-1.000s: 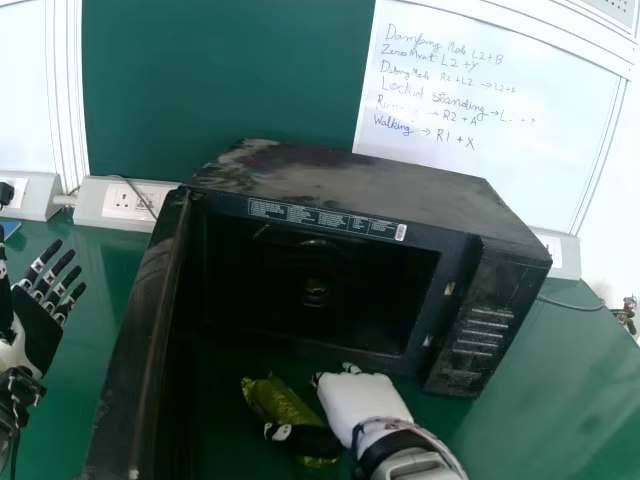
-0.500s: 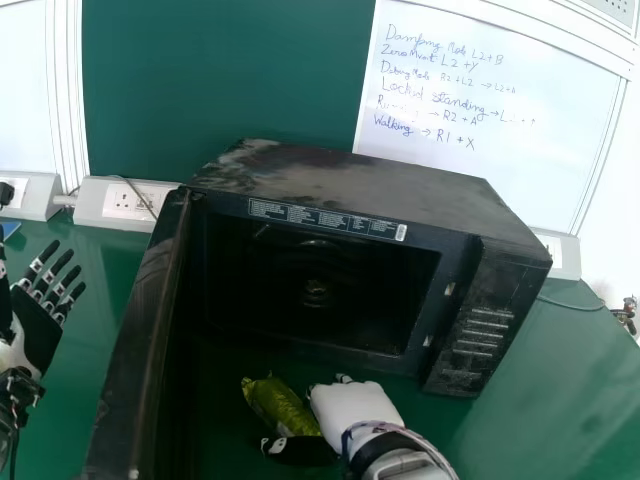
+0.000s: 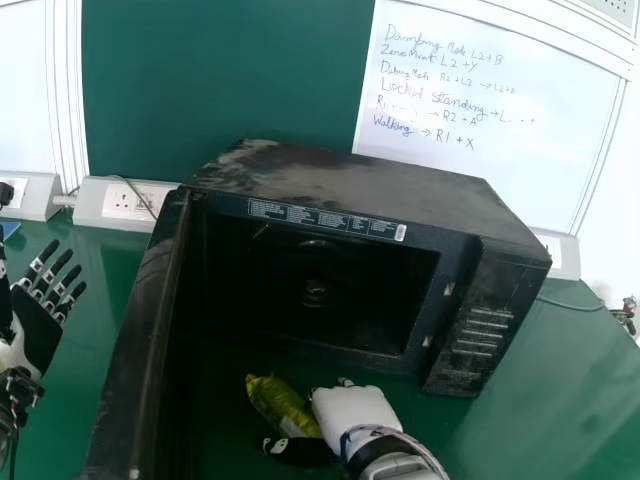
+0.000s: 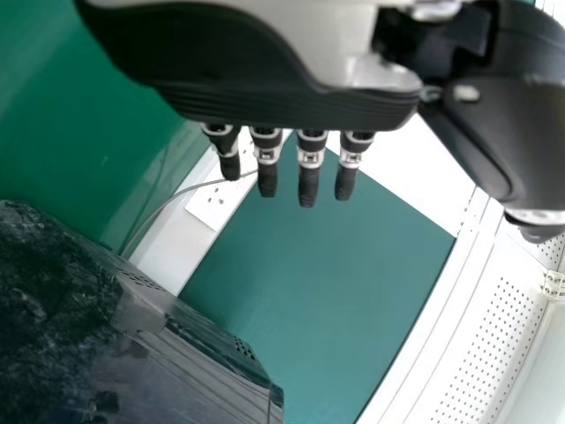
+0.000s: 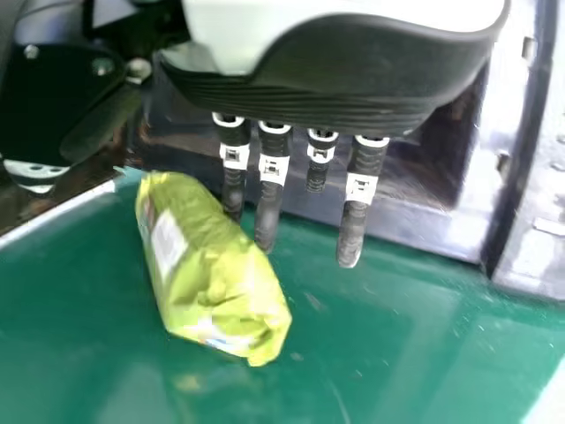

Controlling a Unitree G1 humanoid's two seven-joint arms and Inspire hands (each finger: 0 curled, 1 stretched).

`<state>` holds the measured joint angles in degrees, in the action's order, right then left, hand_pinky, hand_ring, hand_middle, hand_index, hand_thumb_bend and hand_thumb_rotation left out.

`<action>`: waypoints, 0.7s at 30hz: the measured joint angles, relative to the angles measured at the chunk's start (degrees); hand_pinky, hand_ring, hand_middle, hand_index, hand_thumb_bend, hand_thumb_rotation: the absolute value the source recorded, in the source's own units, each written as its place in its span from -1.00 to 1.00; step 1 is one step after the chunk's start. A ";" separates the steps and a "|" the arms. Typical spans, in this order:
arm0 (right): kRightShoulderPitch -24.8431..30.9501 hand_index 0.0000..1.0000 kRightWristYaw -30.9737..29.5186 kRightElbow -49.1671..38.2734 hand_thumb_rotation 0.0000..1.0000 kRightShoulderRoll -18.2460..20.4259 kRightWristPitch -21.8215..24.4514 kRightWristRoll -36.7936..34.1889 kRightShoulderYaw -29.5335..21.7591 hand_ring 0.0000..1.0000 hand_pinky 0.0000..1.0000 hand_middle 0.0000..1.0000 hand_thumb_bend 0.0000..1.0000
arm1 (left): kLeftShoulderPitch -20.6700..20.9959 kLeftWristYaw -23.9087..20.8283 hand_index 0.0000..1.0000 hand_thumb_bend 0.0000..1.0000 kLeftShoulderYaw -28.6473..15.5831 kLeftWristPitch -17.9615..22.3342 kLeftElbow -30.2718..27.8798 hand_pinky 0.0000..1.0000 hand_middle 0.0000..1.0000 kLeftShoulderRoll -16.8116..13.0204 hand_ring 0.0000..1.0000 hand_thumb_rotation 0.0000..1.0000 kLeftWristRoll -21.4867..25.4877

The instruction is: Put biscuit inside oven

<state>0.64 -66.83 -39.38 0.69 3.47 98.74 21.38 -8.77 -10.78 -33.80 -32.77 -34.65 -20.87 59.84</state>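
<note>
Lying crinkled: biscuit packet (image 3: 278, 402) | right hand (image 3: 352, 412) near, fingers (image 5: 357, 203) straight | smudged, boxy oven (image 3: 360, 185)

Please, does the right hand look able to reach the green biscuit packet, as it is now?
Probably yes. The right hand is close beside the packet, its fingers open, and I see nothing between them. The packet lies in front of the oven, whose open door seems clear of the hand.
</note>
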 measured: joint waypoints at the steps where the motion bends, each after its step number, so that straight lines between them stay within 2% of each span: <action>1: 0.00 0.61 0.34 0.19 0.29 -0.03 0.09 -0.09 -0.23 0.23 0.05 0.40 0.98 | 0.00 0.06 1.00 -0.45 -0.06 0.00 0.02 1.00 1.00 0.00 1.00 -0.48 0.01; 9: -0.83 0.59 0.18 1.48 0.30 -0.22 0.82 -0.27 -1.45 0.14 -0.05 0.34 1.00 | -0.12 0.45 1.00 -0.42 -0.41 0.00 0.06 1.00 1.00 -0.12 1.00 -0.47 0.01; 13: -1.25 0.61 0.18 2.42 0.32 -0.09 1.05 -0.21 -1.32 0.24 0.04 0.40 1.00 | -0.36 0.64 1.00 -0.38 -0.69 0.00 0.12 1.00 1.00 -0.39 1.00 -0.47 0.02; 15: -1.55 0.66 0.18 3.59 0.37 -0.10 1.11 -0.25 -1.12 0.40 0.21 0.52 1.00 | -0.44 0.64 1.00 -0.37 -0.78 -0.01 0.15 1.00 1.00 -0.61 1.00 -0.46 0.02; 17: -1.77 0.67 0.18 4.48 0.37 -0.12 1.16 -0.36 -1.07 0.44 0.27 0.55 1.00 | -0.44 0.64 1.00 -0.36 -0.79 -0.01 0.19 1.00 1.00 -0.69 1.00 -0.46 0.01; 19: -2.01 0.69 0.21 5.44 0.38 -0.13 1.71 -0.48 -1.06 0.44 0.26 0.55 1.00 | -0.44 0.75 1.00 -0.33 -0.83 -0.01 0.65 1.00 1.00 -0.81 1.00 -0.46 0.02; 21: -2.18 0.69 0.34 6.37 0.37 -0.10 2.08 -0.44 -1.00 0.38 0.17 0.51 1.00 | -0.44 0.83 1.00 -0.33 -0.87 -0.01 1.02 1.00 1.00 -0.87 1.00 -0.46 0.05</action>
<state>-1.55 -66.49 -33.01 0.58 5.55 98.30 20.38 -9.21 -9.95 -34.67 -32.77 -33.63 -21.74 59.89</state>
